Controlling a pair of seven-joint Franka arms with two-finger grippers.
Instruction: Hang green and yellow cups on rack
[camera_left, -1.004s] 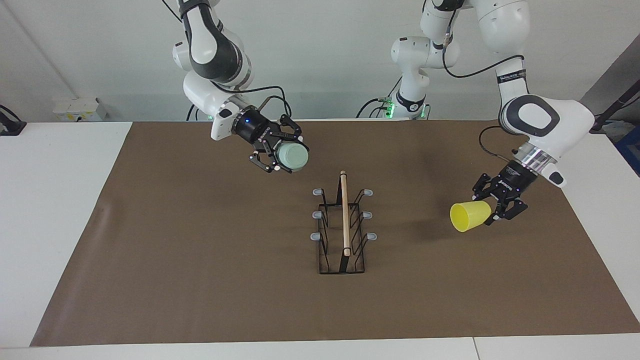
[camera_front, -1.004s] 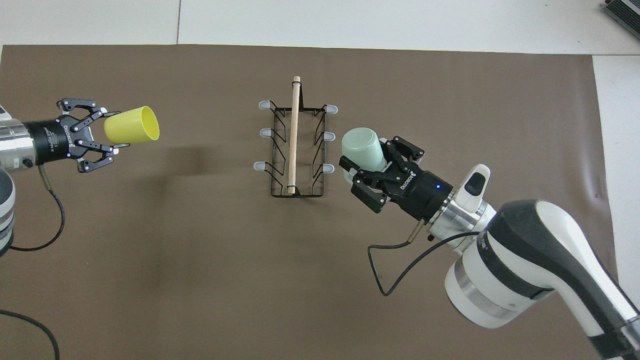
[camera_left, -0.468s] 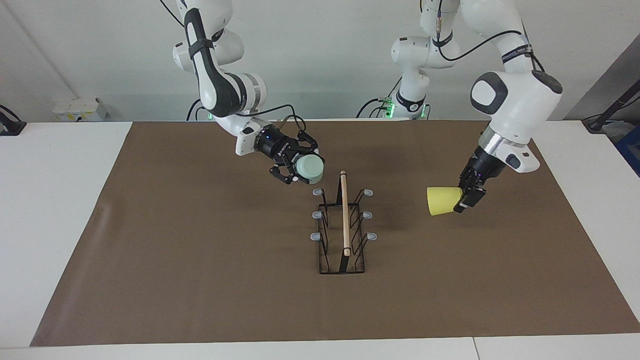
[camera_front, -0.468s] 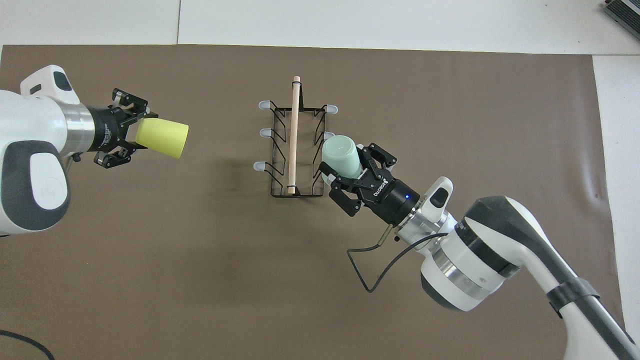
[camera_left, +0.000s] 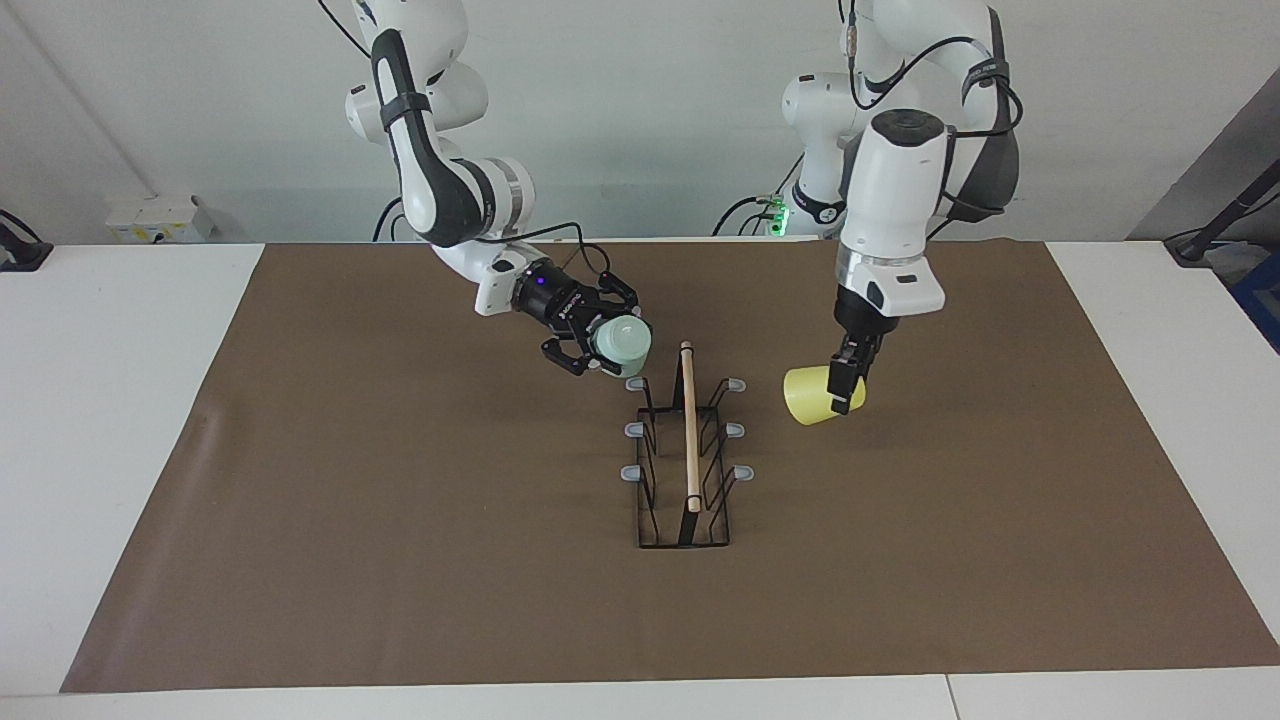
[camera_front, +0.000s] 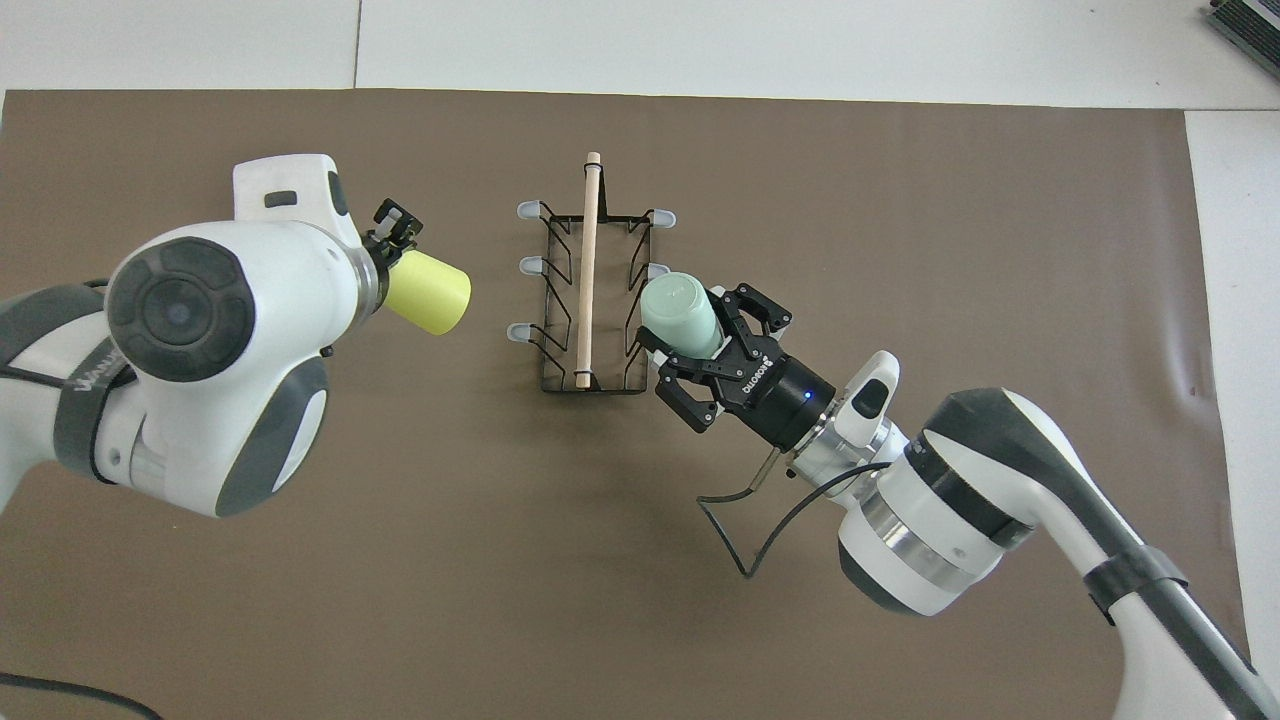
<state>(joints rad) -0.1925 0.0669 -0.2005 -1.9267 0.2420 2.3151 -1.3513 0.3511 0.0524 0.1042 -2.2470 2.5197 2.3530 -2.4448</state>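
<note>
While my left arm closes on the rack from its end, I read the facing view first. My right gripper (camera_left: 603, 352) is holding still with the pale mint-green tapered plastic cup (camera_left: 620, 342) just above the prong nearest the robots on its side of the black wire rack with the light wooden rod handle (camera_left: 688, 450). Its fingers are clamped on the cup. My left gripper (camera_left: 846, 385) has rotated to point steeply down and has travelled in from the left arm's end of the counter; its fingers pinch the wall of the bright yellow tapered plastic cup (camera_left: 815, 394), which hangs on its side just beside the rack, apart from the grey-tipped prongs. I judge both cups are moments from being slipped over prongs; neither is hung yet.

From the overhead view, the green cup (camera_front: 678, 312) covers the rack's (camera_front: 590, 290) prongs on the right arm's side, base up, smooth and glossy. The yellow cup (camera_front: 430, 292) is matte, its open mouth aimed at the rack. Brown paper-like matting (camera_front: 900, 200) covers the counter.
</note>
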